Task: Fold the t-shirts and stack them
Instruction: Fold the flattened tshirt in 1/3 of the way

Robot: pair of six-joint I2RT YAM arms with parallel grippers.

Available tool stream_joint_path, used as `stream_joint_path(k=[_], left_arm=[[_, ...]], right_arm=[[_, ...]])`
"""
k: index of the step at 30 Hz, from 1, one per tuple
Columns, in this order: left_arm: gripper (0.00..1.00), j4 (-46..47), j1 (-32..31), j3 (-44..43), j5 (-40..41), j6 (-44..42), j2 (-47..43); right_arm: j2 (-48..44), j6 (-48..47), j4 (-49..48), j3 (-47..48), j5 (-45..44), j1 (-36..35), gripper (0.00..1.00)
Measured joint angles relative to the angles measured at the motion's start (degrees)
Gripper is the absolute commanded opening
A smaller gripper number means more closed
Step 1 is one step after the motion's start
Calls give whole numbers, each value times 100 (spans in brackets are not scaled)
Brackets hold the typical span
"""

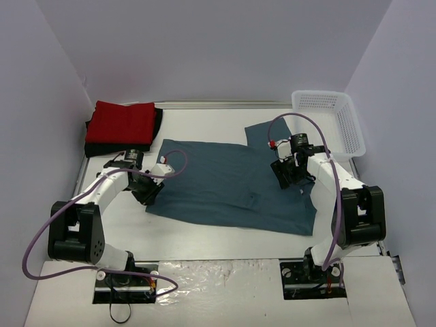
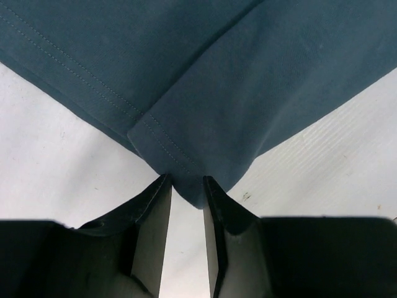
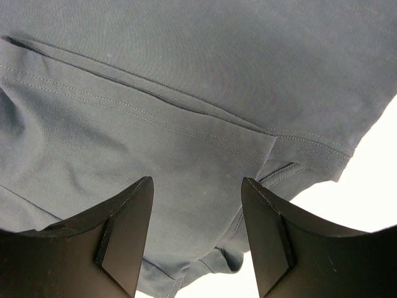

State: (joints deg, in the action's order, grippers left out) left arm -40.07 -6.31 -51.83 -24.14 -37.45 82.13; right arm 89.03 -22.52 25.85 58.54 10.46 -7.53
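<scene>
Teal t-shirt [image 1: 231, 187]: matt cloth, smooth, stitched hems. Red t-shirt [image 1: 121, 122] off its far-left corner: same matt cloth. Basket [image 1: 344, 126] on its right: white plastic lattice. Table [image 1: 204, 126]: smooth white, low sheen.

No legible text, label, brand or number in any view. Teal t-shirt [image 1: 231, 187]: plain cloth and stitching only. White basket [image 1: 349, 129]: no readable marking.
</scene>
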Motion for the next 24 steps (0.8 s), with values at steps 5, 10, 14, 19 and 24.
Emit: stream_joint_path(k=[5,10,14,19,24], left_arm=[[3,7,0,-4,-9,26,63],[2,-11,0,-4,-83,11,59],[2,-79,0,-4,-155,-7,-22],[2,-343,0,-4,-201,-164,-341],[2,-608,0,24,-195,-367,-654]], right_arm=[[2,0,2,0,-28,0,55],[59,0,0,0,-63,0,54],[90,0,0,-7,-81,0,54],[90,0,-22,-20,-109,0,54],[90,0,-28,-28,-120,-2,54]])
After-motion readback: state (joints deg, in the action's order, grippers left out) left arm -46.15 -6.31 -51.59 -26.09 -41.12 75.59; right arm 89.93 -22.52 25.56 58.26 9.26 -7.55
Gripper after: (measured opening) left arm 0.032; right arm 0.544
